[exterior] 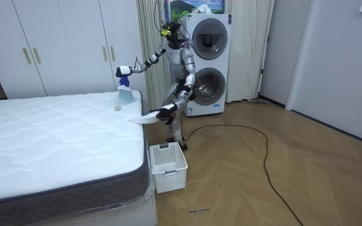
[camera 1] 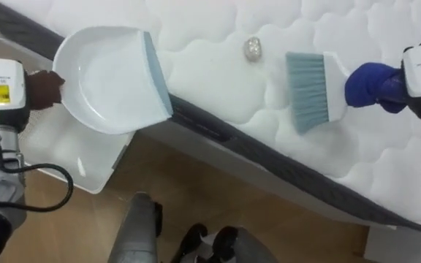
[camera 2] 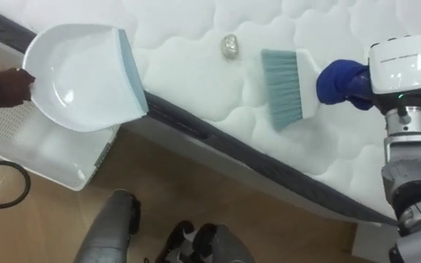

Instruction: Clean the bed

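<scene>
left hand (camera 1: 44, 88) fingers clasp dustpan (camera 1: 104, 77) | right hand (camera 1: 371, 86) fingers clasp brush (camera 1: 309, 89) | wad (camera 1: 253, 49) on bed (camera 1: 210, 80) between

Pale wood floor (exterior: 281, 182) runs right across the room. White wardrobe doors (exterior: 61, 47) line the back, two stacked washing machines (exterior: 207, 59) sit between long curtains (exterior: 250, 44), and there's a plain white wall (exterior: 344, 63) on the room view's right.

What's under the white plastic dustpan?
A white slatted plastic basket on the wooden floor lies below the white plastic dustpan, whose grey-blue lip overlaps the quilted white mattress. The pan hides part of the basket.
</scene>
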